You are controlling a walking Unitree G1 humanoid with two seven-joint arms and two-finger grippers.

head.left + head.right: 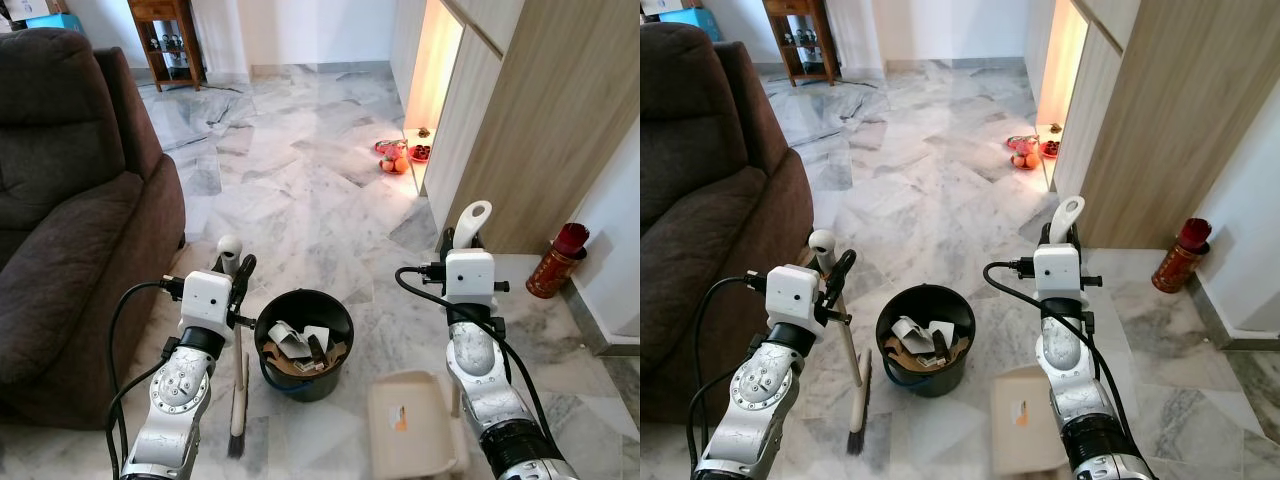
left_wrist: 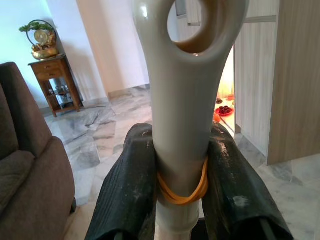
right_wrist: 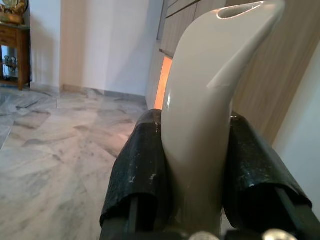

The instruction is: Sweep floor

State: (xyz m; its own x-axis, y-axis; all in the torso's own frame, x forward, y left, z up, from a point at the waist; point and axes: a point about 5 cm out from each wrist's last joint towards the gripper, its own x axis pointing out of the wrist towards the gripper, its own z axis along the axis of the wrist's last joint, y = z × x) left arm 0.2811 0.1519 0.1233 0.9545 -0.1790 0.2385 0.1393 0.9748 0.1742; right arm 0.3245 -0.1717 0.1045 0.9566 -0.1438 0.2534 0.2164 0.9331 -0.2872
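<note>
We judge the sweeping nearly done: crumpled paper and cardboard scraps sit in the black bucket (image 1: 304,345), the marble floor (image 1: 290,190) looks bare. Our left gripper (image 2: 181,192) pinches the smooth broom (image 1: 238,380) handle left of it; our right gripper (image 3: 196,170) clamps the beige plastic dustpan (image 1: 412,425), near right.

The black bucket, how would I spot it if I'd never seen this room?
Start at the big brown sofa on the robot's left. On the marble floor just beside it, between the robot's two arms, stands the black bucket. It is round, dark and holds torn paper and cardboard scraps, unlike the flat beige dustpan nearby.
</note>
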